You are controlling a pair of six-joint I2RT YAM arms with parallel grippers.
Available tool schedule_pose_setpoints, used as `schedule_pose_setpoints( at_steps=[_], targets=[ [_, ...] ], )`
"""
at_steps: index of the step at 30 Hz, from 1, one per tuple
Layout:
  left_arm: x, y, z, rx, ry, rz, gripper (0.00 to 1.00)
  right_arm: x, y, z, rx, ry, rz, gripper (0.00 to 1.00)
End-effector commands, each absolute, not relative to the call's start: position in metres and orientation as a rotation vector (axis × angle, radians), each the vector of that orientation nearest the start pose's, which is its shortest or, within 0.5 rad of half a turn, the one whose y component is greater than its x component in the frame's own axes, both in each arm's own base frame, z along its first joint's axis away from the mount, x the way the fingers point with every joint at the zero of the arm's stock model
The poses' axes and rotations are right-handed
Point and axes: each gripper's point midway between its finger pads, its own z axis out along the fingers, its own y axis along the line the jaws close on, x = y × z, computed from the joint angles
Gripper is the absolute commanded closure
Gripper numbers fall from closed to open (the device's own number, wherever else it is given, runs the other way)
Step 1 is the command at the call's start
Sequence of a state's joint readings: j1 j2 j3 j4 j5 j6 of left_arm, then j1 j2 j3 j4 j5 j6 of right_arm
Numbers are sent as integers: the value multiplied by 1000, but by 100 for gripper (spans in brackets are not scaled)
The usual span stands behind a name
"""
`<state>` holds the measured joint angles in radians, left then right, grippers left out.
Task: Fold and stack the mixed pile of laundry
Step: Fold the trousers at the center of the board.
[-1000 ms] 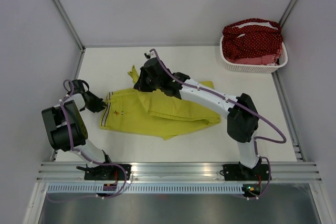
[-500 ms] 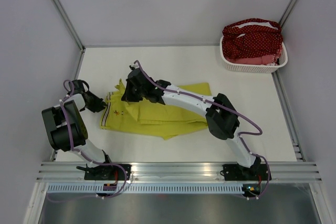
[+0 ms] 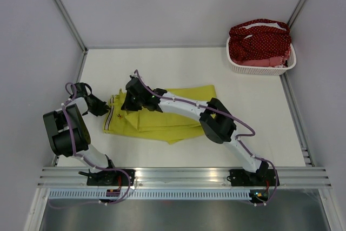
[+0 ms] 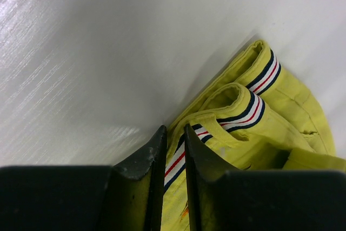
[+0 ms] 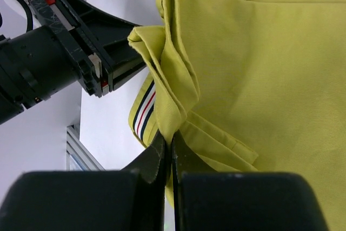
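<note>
On the table (image 3: pixel 243 79) the yellow-green garment (image 3: pixel 157 127) lies left of centre, its middle hidden in the top view by the right arm (image 3: pixel 184 106). The rest of the laundry sits in the basket (image 3: pixel 259 70) at the far right corner, mostly buried under the dark red white-dotted cloth (image 3: pixel 259 41). The left claw (image 4: pixel 174 133) is clamped on the striped waistband (image 4: pixel 254 98) as before, while the right claw (image 5: pixel 168 142), pinched tight on a fold of the garment, has carried it leftward over the cloth to just beside the waistband.
</note>
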<state>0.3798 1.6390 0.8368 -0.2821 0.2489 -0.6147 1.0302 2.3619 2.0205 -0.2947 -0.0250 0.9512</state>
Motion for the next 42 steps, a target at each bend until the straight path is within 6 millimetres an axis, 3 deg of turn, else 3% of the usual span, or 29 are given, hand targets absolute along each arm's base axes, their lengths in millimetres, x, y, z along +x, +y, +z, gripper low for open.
schedule_pose_setpoints(
  at_steps=[1,7,11,14,17,19,20,21,26,30,32,33,34,35,36,38,39,40,41,42],
  targets=[
    [323,46,16,-1223,2402,-473,77,304,602,136,-44,2322,1208,100],
    [324,42,17,-1215,2405,-500,76,298,617,121,-15,2348,1230,100],
    [322,44,20,-1216,2397,-485,74,298,616,116,-9,2351,1188,97],
    [322,44,22,-1214,2390,-481,70,297,614,113,-15,2363,1178,82],
    [322,44,27,-1209,2384,-483,64,290,616,116,-65,2369,1210,57],
    [322,46,31,-1207,2377,-464,61,285,616,126,-137,2347,1213,26],
    [323,48,35,-1201,2365,-452,60,285,614,130,-156,2339,1205,19],
    [323,50,39,-1198,2357,-443,57,283,612,141,-174,2323,1206,13],
    [319,64,61,-1211,2325,-335,45,281,587,187,-248,2203,1178,7],
    [320,77,96,-1221,2253,-248,31,276,549,233,-263,2089,1135,2],
    [324,77,116,-1183,2225,-258,24,277,533,245,-259,2063,1117,2],
    [321,75,122,-1178,2224,-264,12,274,517,251,-263,2056,1104,2],
    [322,70,137,-1142,2199,-303,4,283,502,252,-232,2058,1083,2],
    [324,67,147,-1119,2180,-330,0,282,482,248,-202,2080,1073,2],
    [325,57,155,-1083,2176,-379,0,300,461,247,-149,2075,1054,2],
    [326,45,173,-1023,2147,-414,0,306,421,232,-98,2101,1007,2],
    [328,28,179,-966,2161,-442,0,323,394,224,-65,2102,934,2],
    [330,17,185,-924,2161,-461,0,328,377,217,-43,2117,883,2],
    [333,-8,190,-842,2191,-501,0,332,352,207,-14,2131,802,2],
    [334,-21,191,-806,2206,-513,0,344,323,196,25,2157,719,2]
  ],
)
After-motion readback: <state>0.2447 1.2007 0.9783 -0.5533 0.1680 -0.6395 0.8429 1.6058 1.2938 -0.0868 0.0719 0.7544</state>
